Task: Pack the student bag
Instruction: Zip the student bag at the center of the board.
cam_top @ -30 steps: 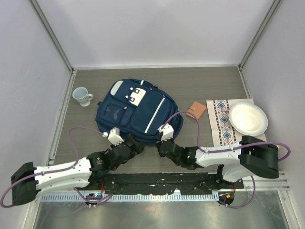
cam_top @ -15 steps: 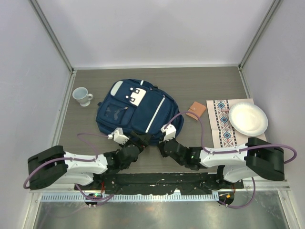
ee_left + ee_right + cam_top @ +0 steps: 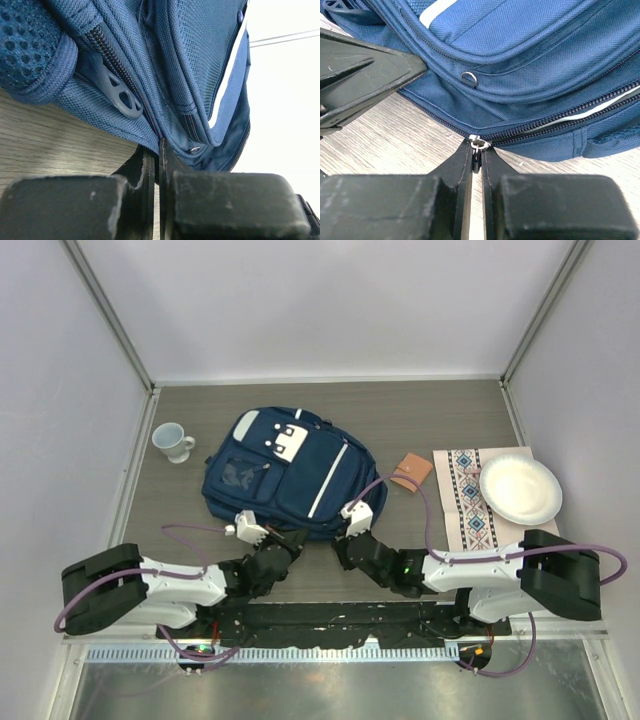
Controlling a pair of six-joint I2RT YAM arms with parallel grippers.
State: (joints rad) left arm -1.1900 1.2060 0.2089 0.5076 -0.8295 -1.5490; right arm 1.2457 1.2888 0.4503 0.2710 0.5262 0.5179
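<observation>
Left hand [image 3: 288,538] closes at the bag's edge
The left arm has folded inward, bringing its hand to the near seam of the student bag [image 3: 300,465], where its wide-open fingers have pinched together.

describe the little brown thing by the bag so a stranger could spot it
Start at the navy backpack in the middle of the table. Between it and the patterned cloth under the white plate lies a small flat brown pouch. It is the only tan, leather-looking item.
</observation>
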